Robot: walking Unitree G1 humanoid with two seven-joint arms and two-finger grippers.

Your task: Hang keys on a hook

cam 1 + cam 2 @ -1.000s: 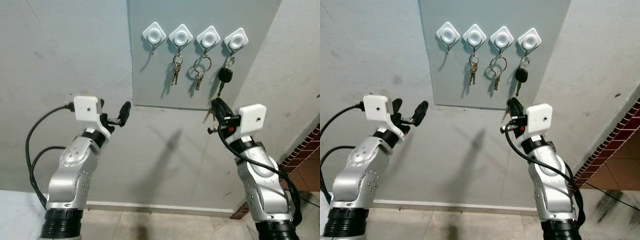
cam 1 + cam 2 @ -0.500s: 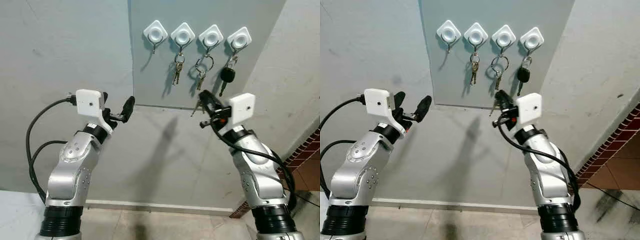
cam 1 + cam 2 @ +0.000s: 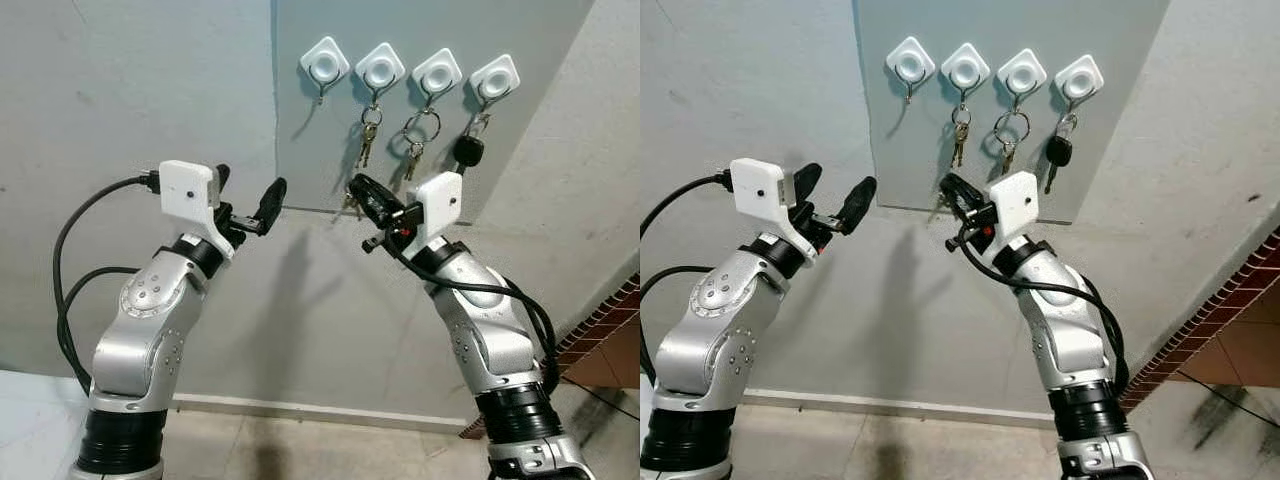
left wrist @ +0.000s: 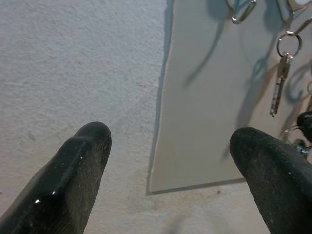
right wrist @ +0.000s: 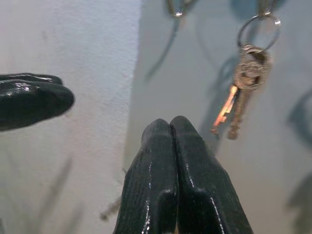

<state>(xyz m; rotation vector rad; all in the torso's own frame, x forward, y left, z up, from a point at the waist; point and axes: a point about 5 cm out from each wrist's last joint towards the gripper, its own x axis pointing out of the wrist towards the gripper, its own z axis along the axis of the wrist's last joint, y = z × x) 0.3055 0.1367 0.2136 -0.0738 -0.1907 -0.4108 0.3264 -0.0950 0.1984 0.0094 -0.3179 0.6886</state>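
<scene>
Four white hooks sit in a row on a grey panel [image 3: 310, 150] on the wall. The leftmost hook [image 3: 325, 65] is bare. The others carry a pair of keys [image 3: 366, 140], a ringed bunch [image 3: 415, 140] and a black car key [image 3: 467, 150]. My right gripper [image 3: 358, 186] is shut on a small set of keys [image 3: 348, 207] that dangles at the panel's lower edge, below the two left hooks. In the right wrist view its fingertips [image 5: 170, 129] press together, with the bare hook [image 5: 175, 7] above. My left gripper [image 3: 247, 190] is open and holds nothing, just left of the panel's lower corner.
The wall around the panel is plain grey plaster. A strip of red brick tiles [image 3: 600, 330] runs along the lower right. A skirting [image 3: 300, 410] meets the floor below. A black cable [image 3: 70, 300] loops beside my left arm.
My right gripper has carried the keys left and slightly up, from under the car key to under the two left hooks. The left arm has risen a little, and the view has shifted.
</scene>
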